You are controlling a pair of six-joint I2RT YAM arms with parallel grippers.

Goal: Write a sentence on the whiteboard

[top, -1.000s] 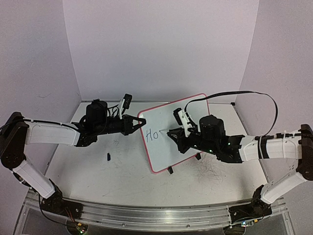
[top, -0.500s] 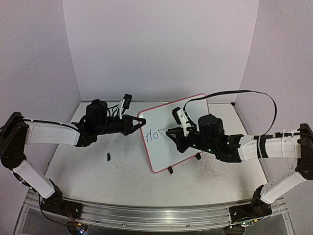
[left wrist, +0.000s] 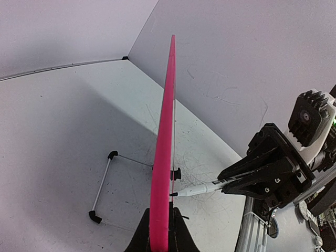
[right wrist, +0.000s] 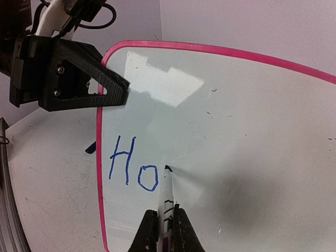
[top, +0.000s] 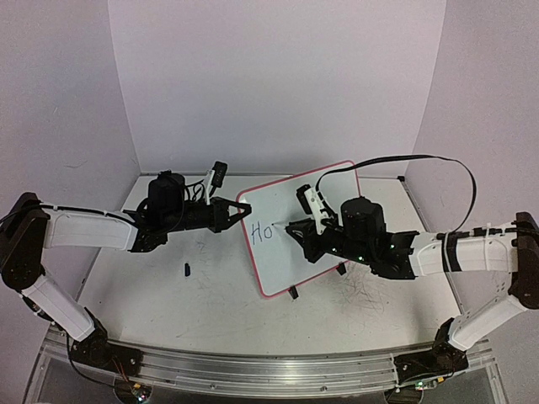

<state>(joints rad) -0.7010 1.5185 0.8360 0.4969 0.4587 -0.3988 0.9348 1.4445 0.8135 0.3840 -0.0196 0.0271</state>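
Table (top: 210, 295) white, scuffed, w/ lilac walls (top: 278, 84); L claw (top: 243, 211) tight on whiteboard (top: 282, 263) rim, R claw (top: 294, 228) tight on marker (right wrist: 168, 192).

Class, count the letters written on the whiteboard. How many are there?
2. A blue H sits near the left rim of the whiteboard in the right wrist view; a blue o is just right of it, beside the marker tip. No others show.

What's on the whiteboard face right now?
Blue "Ho", the sentence start, by the whiteboard left rim; marker tip touching just right of it. Surface under the marker and right gripper jaws is covered.
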